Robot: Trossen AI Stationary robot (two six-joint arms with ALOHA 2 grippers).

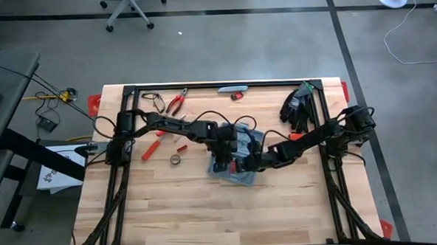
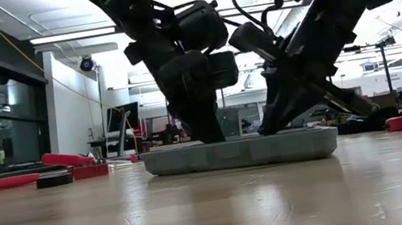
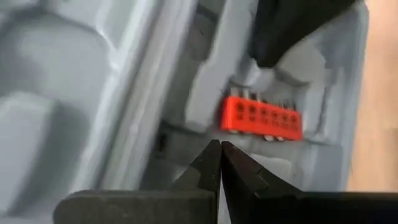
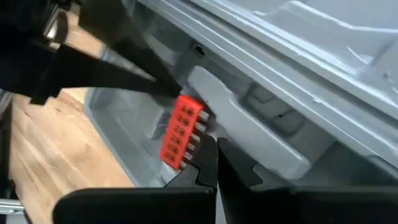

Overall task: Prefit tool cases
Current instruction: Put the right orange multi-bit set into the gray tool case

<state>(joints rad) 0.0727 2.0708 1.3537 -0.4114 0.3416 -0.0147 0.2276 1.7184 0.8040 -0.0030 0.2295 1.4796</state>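
From above, the tool case [image 1: 238, 160] lies open near the middle of the desk [image 1: 207, 211], and both my arms meet over it: my left fingers [image 1: 222, 164] at its left part, my right fingers [image 1: 242, 166] just beside them. I judge the case light, stiff moulded plastic, smooth enough to slide on the wood; its rim or the small handle tab looks like the place to take hold, though I cannot make out the tab here.

At desk height, the case [image 2: 241, 153] sits flat at centre frame with both arms coming down into it.

Past my left wrist, my left fingers [image 3: 220, 163] are pressed shut, holding nothing, tips just below a red bit holder [image 3: 261, 118] seated in the grey tray [image 3: 56, 106].

Past my right wrist, my right fingers [image 4: 216, 163] are likewise shut and empty, tips right beside the same red bit holder [image 4: 180, 132], with the other arm's finger reaching it from the upper left.
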